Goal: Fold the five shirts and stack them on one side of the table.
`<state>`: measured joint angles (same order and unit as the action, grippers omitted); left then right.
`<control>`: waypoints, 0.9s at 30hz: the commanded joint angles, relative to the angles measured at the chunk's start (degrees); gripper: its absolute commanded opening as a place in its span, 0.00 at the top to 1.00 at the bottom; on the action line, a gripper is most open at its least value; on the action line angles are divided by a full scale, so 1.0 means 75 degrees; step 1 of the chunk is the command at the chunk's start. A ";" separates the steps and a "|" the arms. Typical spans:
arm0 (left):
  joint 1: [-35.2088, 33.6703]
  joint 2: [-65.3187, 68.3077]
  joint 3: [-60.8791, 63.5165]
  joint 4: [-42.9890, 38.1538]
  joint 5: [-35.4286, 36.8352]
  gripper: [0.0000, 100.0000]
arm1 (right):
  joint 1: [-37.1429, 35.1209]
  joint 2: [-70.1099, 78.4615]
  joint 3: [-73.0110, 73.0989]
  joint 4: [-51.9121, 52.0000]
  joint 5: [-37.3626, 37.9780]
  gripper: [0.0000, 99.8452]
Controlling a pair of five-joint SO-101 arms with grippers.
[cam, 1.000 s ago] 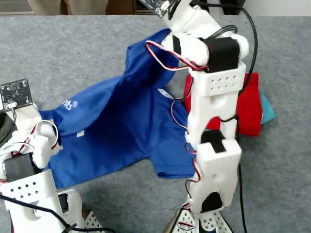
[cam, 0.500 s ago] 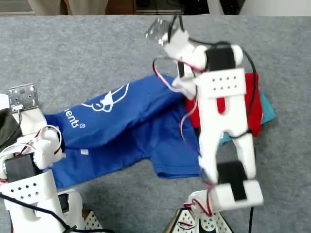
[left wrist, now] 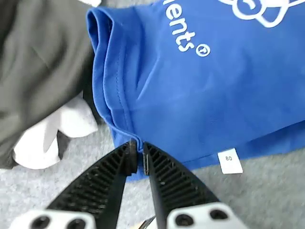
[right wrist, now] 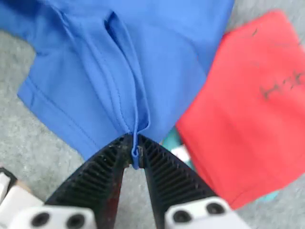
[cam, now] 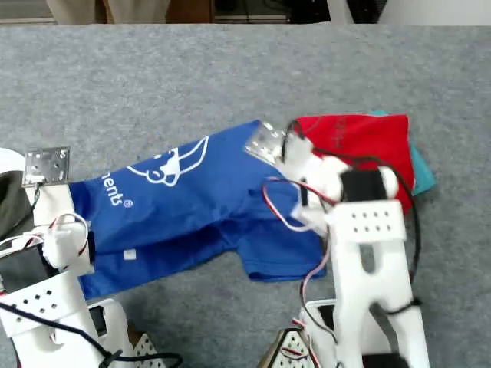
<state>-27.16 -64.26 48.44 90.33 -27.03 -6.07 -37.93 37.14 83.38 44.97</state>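
A blue shirt [cam: 192, 199] with white print lies folded lengthwise across the middle of the grey table [cam: 153, 77]. My left gripper [left wrist: 137, 157] is shut on the blue shirt [left wrist: 200, 81] at its folded hem, at the table's left. My right gripper [right wrist: 134, 151] is shut on a pinched fold of the blue shirt [right wrist: 119, 62], beside a folded red shirt [right wrist: 243, 119]. The red shirt [cam: 360, 142] rests on a teal shirt [cam: 422, 175] at the right. A black garment [left wrist: 38, 57] and a white one [left wrist: 57, 133] lie by the left gripper.
The right arm [cam: 368, 253] rises over the shirt's right end and the left arm [cam: 46, 268] stands at the front left. A dark garment [cam: 11, 203] lies at the table's left edge. The far third of the table is bare grey carpet.
The right arm has swung down and back toward the front, pulling the raised part of the blue shirt over so it now is stretched between the grippers, printed side up. The left arm moved a little toward the front.
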 commanded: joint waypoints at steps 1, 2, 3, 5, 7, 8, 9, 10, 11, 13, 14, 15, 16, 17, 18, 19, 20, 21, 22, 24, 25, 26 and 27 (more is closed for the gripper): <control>-0.0434 -0.0064 0.0152 0.0035 -0.0492 0.98 | 0.0545 -0.0920 0.0604 -0.0094 0.0457 1.00; -0.0504 -0.0064 0.0246 0.0035 -0.0633 0.98 | 0.0592 -0.1131 0.0756 -0.0012 0.0563 1.00; -0.0598 -0.0064 0.0340 0.0035 -0.0797 0.98 | 0.0580 -0.1319 0.0908 0.0105 0.0645 1.00; -0.0680 -0.0064 0.0516 0.0047 -0.1102 0.98 | 0.0568 -0.1647 0.1213 0.0305 0.0797 1.00; -0.0715 -0.0064 0.0668 0.0047 -0.1219 0.98 | 0.0580 -0.1916 0.1530 0.0340 0.0926 1.00; -0.0680 -0.0064 0.0703 0.0047 -0.1219 0.98 | 0.0592 -0.2034 0.1659 0.0363 0.0926 1.00; -0.0680 -0.0064 0.0715 0.0047 -0.1219 0.98 | 0.0580 -0.2139 0.1764 0.0387 0.0938 1.00; -0.0680 -0.0064 0.0715 0.0047 -0.1254 0.98 | 0.0568 -0.2245 0.1858 0.0387 0.0938 1.00; -0.0680 -0.0064 0.0738 0.0070 -0.1371 0.98 | 0.0568 -0.2338 0.1940 0.0387 0.0973 1.00; -0.0680 -0.0064 0.0750 0.0293 -0.1793 0.98 | 0.0568 -0.2514 0.2104 0.0434 0.1301 1.00; -0.0703 -0.0064 0.0774 0.0399 -0.2028 0.98 | 0.0568 -0.2585 0.2163 0.0481 0.1442 1.00; -0.0727 -0.0064 0.0809 0.0492 -0.2274 0.98 | 0.0568 -0.2667 0.2233 0.0492 0.1536 1.00; -0.0727 -0.0064 0.0891 0.0504 -0.2508 0.98 | 0.0568 -0.2714 0.2292 0.0492 0.1571 1.00; -0.0715 -0.0064 0.0985 0.0516 -0.2649 0.98 | 0.0568 -0.2737 0.2350 0.0481 0.1571 1.00; -0.0703 -0.0076 0.1032 0.0516 -0.2719 0.98 | 0.0568 -0.2737 0.2374 0.0469 0.1571 1.00; -0.0692 -0.0111 0.1032 0.0504 -0.2719 0.98 | 0.0568 -0.2725 0.2374 0.0481 0.1571 1.00; -0.0692 -0.0111 0.1043 0.0504 -0.2719 0.98 | 0.0568 -0.2737 0.2362 0.0481 0.1582 1.00; -0.0692 -0.0111 0.1055 0.0504 -0.2731 0.98 | 0.0568 -0.2749 0.2362 0.0481 0.1618 1.00; -0.0692 -0.0111 0.1067 0.0504 -0.2731 0.98 | 0.0568 -0.2760 0.2350 0.0481 0.1629 0.99; -0.0750 -0.0076 0.1067 0.0399 -0.2684 0.97 | 0.0580 -0.2760 0.2350 0.0492 0.1664 0.92; -0.0797 -0.0076 0.1102 0.0305 -0.2520 0.95 | 0.0580 -0.2760 0.2327 0.0516 0.1676 0.88; -0.0938 -0.0076 0.1090 0.0246 -0.2251 0.92 | 0.0580 -0.2760 0.2292 0.0633 0.1817 0.83; -0.1137 -0.0111 0.1032 0.0188 -0.1981 0.89 | 0.0568 -0.2760 0.2233 0.0821 0.2075 0.78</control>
<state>-33.05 -64.62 56.88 93.05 -46.20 -2.73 -57.98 54.90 87.16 57.36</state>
